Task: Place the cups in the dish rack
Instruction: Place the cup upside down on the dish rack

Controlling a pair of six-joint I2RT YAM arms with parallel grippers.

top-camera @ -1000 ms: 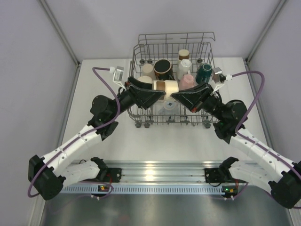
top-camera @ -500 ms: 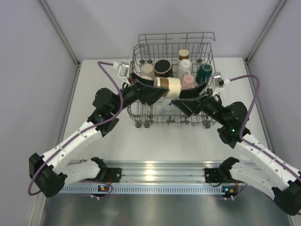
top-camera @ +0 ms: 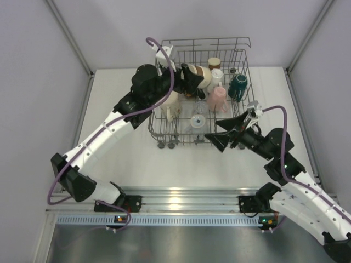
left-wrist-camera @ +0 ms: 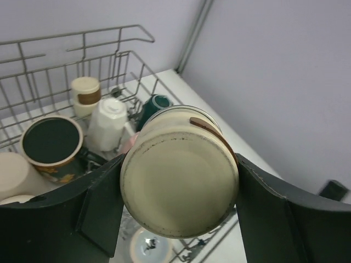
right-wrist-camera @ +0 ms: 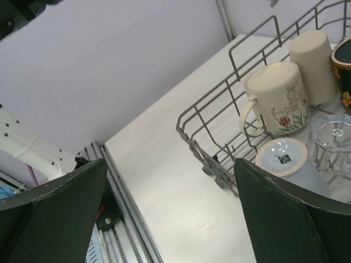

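cream cup (left-wrist-camera: 175, 186) sits pinched by its sides in your left gripper (top-camera: 196, 79), base toward the wrist and long axis along the fingers. it is over the upper middle of the dish rack (top-camera: 181, 137), so that arm is nearer to set it down. your right gripper (top-camera: 224, 131) hangs spread and empty at the rack's lower right rim. inside stand a pink cup (top-camera: 218, 97), a dark green cup (top-camera: 237, 86), a white cup (top-camera: 215, 76) and a clear glass (top-camera: 198, 120).

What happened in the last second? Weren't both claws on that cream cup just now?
The right gripper let go of the cream brown-banded cup, opened wide and pulled back to the dish rack's near edge. The left gripper, now holding the cup alone, carried it toward the far side. The pink cup and the dark green cup stayed put.
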